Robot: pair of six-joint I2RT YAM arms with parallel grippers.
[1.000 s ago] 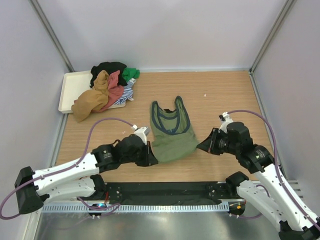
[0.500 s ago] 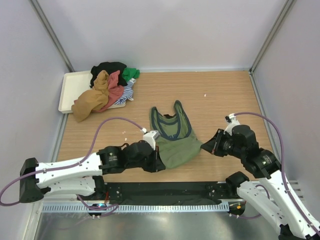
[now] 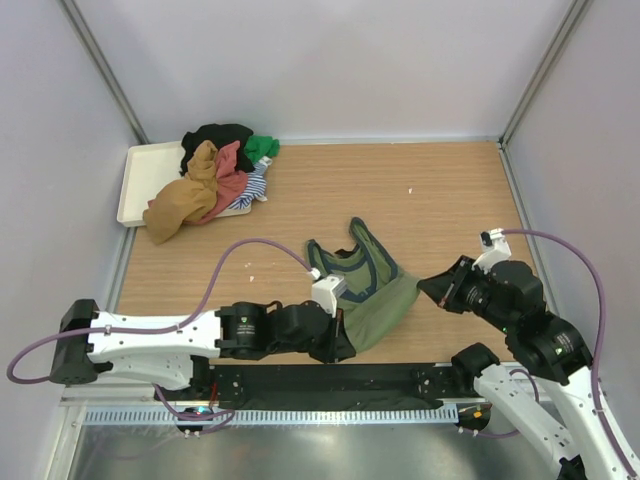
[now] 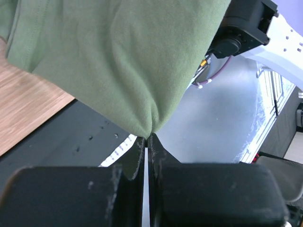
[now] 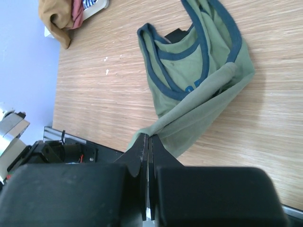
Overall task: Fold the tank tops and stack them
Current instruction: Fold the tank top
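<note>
An olive green tank top (image 3: 372, 285) with navy trim lies bunched on the wooden table, its straps toward the far side. My left gripper (image 3: 346, 344) is shut on its near hem corner; the left wrist view shows the green cloth (image 4: 118, 61) pinched at the fingertips (image 4: 148, 138). My right gripper (image 3: 427, 286) is shut on the hem's other corner, and in the right wrist view the tank top (image 5: 199, 90) stretches away from the tips (image 5: 148, 137). More tank tops (image 3: 212, 172), in mustard brown, red, black, green and stripes, are piled at the far left.
The pile rests partly on a cream tray (image 3: 135, 185) in the far left corner. A black base rail (image 3: 320, 382) runs along the near edge. Grey walls close in the left, right and far sides.
The left gripper has moved toward the near right and the right gripper rightward, with the hem held. The olive top slid nearer and rightward, and its lower part bunched and lifted.
</note>
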